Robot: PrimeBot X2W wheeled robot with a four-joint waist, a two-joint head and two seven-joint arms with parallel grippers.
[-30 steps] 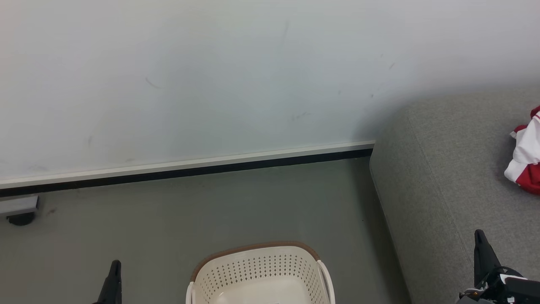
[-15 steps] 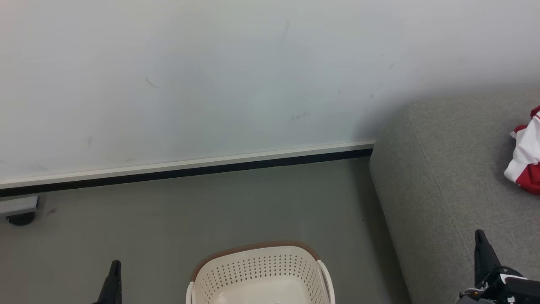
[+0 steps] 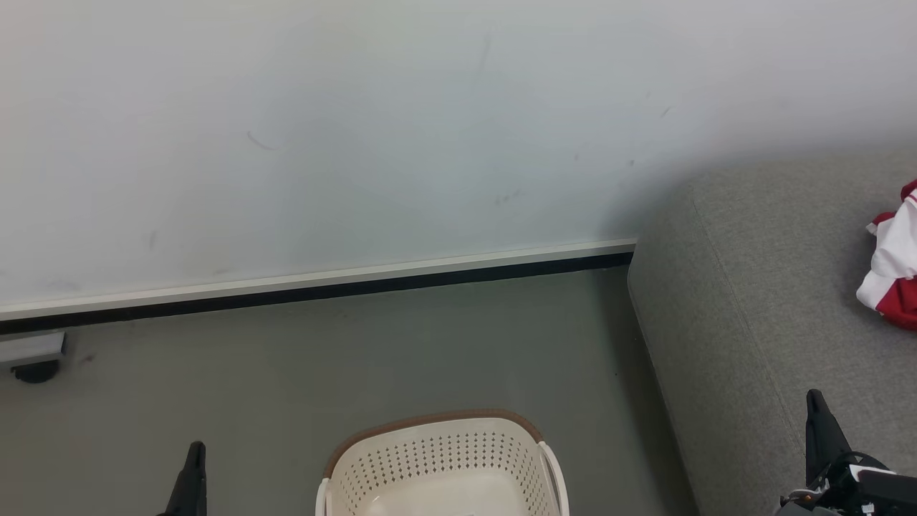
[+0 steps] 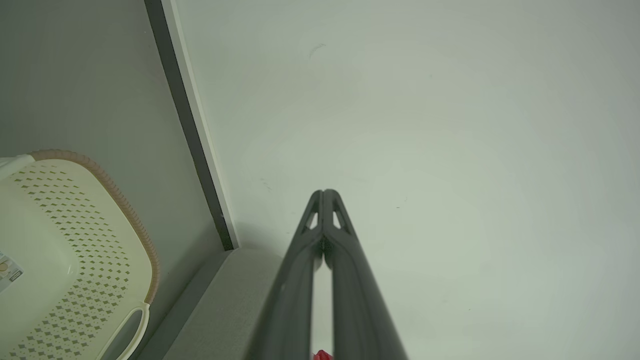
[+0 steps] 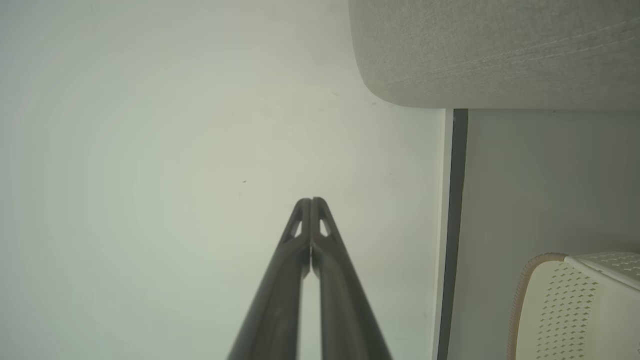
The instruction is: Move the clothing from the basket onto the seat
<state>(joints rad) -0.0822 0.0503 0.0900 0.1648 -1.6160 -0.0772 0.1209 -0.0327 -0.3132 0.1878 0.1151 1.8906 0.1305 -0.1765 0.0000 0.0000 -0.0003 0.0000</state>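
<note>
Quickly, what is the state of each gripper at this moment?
Left gripper: closed, fingertips together, nothing held at the tips.
Right gripper: closed, fingertips together, nothing held at the tips.

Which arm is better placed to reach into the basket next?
Left, probably: the left gripper hangs shut over the floor close beside the basket, while the right gripper sits farther off over the seat.

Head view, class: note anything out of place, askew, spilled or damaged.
Nothing serious. The laundry basket stands upright on the floor, the red-and-white clothing lies crumpled on the grey sofa, and the white wall carries faint scuff marks.
</note>
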